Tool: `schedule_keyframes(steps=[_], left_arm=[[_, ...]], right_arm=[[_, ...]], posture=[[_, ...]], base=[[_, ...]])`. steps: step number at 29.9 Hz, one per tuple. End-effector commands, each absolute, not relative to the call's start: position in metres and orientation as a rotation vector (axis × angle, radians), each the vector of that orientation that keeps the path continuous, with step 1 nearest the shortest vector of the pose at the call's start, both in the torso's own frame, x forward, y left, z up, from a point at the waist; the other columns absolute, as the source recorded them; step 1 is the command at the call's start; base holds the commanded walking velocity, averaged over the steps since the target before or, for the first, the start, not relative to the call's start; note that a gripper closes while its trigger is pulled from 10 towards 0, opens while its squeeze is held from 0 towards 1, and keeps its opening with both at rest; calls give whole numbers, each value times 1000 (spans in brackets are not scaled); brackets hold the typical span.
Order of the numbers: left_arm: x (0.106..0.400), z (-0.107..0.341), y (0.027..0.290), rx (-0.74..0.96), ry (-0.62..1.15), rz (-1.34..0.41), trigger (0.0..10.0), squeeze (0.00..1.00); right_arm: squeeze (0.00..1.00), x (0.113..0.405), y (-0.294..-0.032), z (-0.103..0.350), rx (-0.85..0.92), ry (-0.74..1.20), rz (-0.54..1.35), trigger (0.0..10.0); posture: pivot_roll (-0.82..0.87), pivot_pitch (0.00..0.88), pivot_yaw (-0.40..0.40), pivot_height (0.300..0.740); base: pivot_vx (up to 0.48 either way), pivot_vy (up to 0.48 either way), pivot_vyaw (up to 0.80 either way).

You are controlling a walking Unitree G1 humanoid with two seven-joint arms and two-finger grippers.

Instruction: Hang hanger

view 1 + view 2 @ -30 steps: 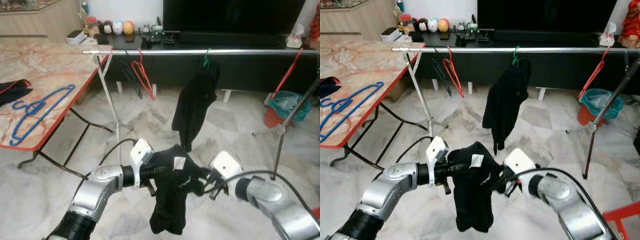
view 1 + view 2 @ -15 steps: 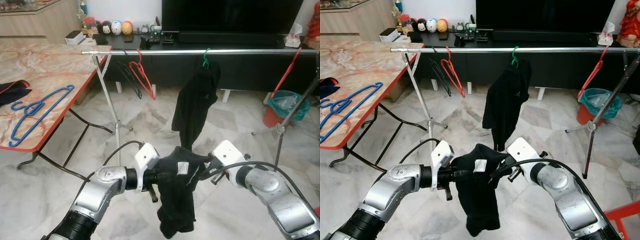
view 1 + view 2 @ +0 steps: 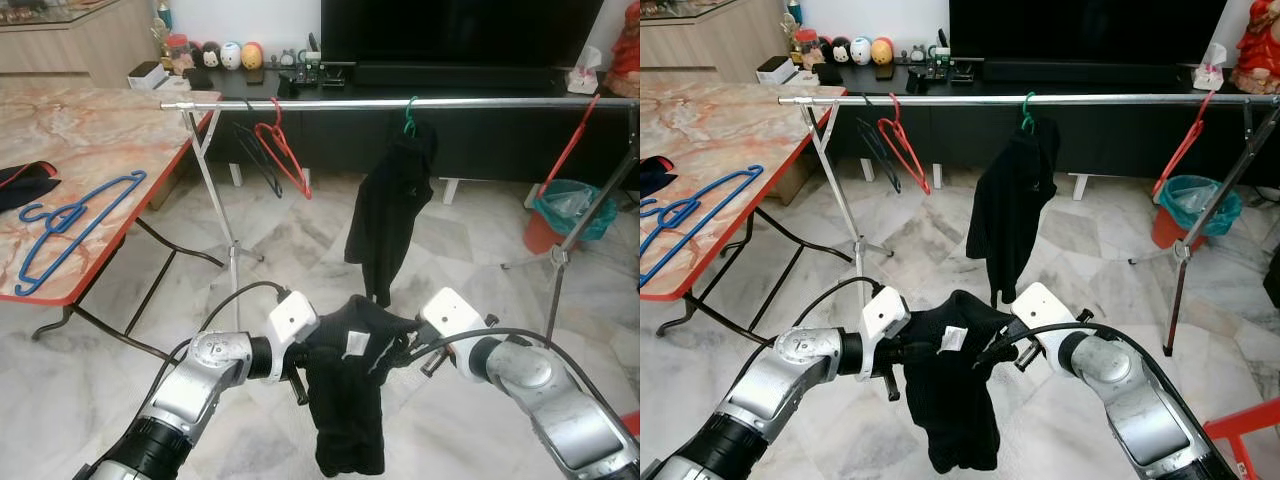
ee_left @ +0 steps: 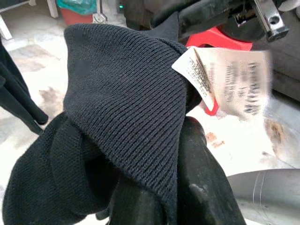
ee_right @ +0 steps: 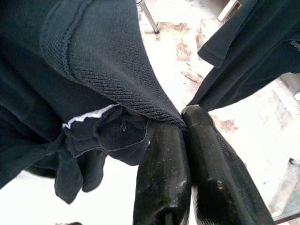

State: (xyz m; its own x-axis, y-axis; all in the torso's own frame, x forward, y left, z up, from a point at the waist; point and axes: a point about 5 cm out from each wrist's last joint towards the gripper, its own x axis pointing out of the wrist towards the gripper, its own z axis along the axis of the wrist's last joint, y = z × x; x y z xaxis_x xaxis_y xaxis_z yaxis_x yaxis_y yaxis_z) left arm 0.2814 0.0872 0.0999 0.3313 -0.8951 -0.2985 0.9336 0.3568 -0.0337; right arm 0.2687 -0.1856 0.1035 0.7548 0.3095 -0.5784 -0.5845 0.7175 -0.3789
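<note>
A black knitted garment point(image 3: 345, 400) with a white label point(image 4: 234, 84) hangs low in front of me, between my two grippers. My left gripper point(image 3: 312, 352) is shut on its left shoulder, its fingers point(image 4: 187, 192) half buried in the cloth. My right gripper point(image 3: 400, 348) is shut on the collar edge, fingers point(image 5: 164, 173) pressed together. I cannot tell whether a hanger is inside the garment. Ahead runs a metal rail point(image 3: 480, 102) carrying a black hanger point(image 3: 258, 155), a red hanger point(image 3: 285, 150), and a green hanger point(image 3: 411, 115) with a black garment point(image 3: 385, 220).
Another red hanger point(image 3: 570, 150) hangs at the rail's right end, above a teal bin point(image 3: 565, 210). To the left, a marble table point(image 3: 110, 130) with a red edge holds a blue hanger point(image 3: 70, 225). A dark TV cabinet point(image 3: 480, 140) stands behind the rail.
My left gripper has moved slightly down and my right gripper has shifted at the same height, with the garment still held between them. Its hanging end has swung a little to the right.
</note>
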Motion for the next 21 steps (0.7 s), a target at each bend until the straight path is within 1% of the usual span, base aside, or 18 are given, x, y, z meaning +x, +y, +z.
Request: schedule_keyframes(steps=[1, 7, 8, 9, 10, 11, 12, 13, 21], left_arm=[[285, 97, 105, 145, 307, -1141, 10000, 0], [285, 98, 105, 141, 296, -1146, 10000, 0], [285, 99, 104, 137, 292, -1154, 10000, 647], [285, 99, 104, 135, 291, -1156, 10000, 647], [285, 99, 104, 136, 290, -1158, 10000, 937], [285, 99, 104, 138, 289, -1159, 10000, 937], [285, 99, 104, 142, 286, -1155, 10000, 314], [285, 99, 104, 143, 286, -1155, 10000, 0], [285, 99, 102, 142, 288, -1165, 10000, 0]], right_arm=[[0, 275, -216, 111, -626, 534, 348, 0], [0, 275, -215, 112, -615, 526, 347, 0], [0, 275, -215, 112, -616, 526, 347, 0], [0, 275, -215, 112, -616, 525, 347, 0], [0, 275, -215, 112, -615, 525, 347, 0], [0, 275, -214, 112, -615, 524, 348, 0], [0, 276, -214, 113, -596, 515, 345, 0], [0, 276, -213, 114, -592, 512, 347, 0], [0, 277, -211, 116, -577, 499, 350, 0]], posture=[[-20, 35, 16, 740], [-21, 36, 17, 740], [-20, 36, 18, 740], [-21, 36, 18, 740], [-21, 36, 18, 740], [-21, 36, 18, 740], [-21, 36, 18, 740], [-22, 36, 18, 740], [-22, 35, 18, 740]], base=[[0, 0, 0], [0, 0, 0], [0, 0, 0], [0, 0, 0], [0, 0, 0], [0, 0, 0], [0, 0, 0], [0, 0, 0], [0, 0, 0]])
